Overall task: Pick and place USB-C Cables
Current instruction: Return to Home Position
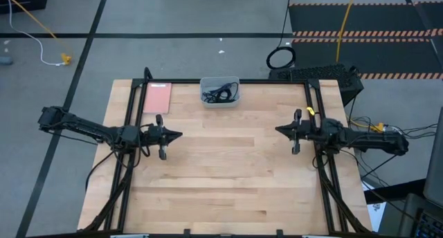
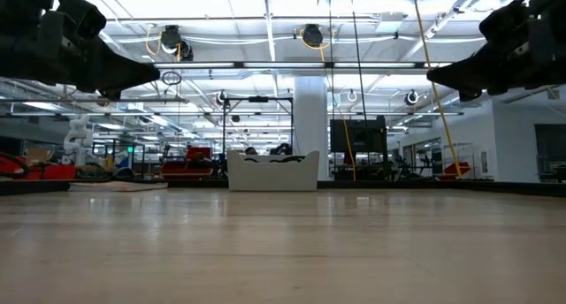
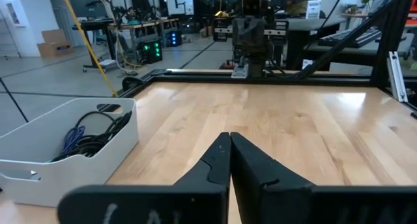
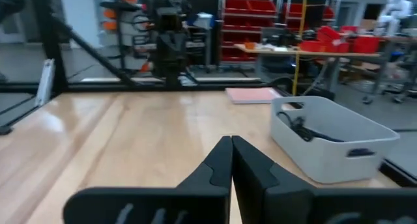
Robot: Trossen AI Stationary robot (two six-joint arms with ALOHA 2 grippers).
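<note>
USB-C cables (image 3: 91, 134): one tangled heap inside 1 gray bin (image 1: 220, 103), at the middle of the table's far edge. 1 blue-purple strand shows, the rest are black; how many black ones can't be told from the tangle. 1 pink pad (image 1: 158, 97) lies flat just left of the bin, not touching it. 2 arms are raised over the wooden table (image 1: 221, 189), well apart, tips facing each other. Left gripper (image 1: 178, 135) is on the left, fingers pressed together, holding nothing. Right gripper (image 1: 278, 130) is on the right, same. On the floor beyond the table: 1 black ring coil (image 1: 280, 58), with a yellow cord (image 1: 344, 23) to its right.
</note>
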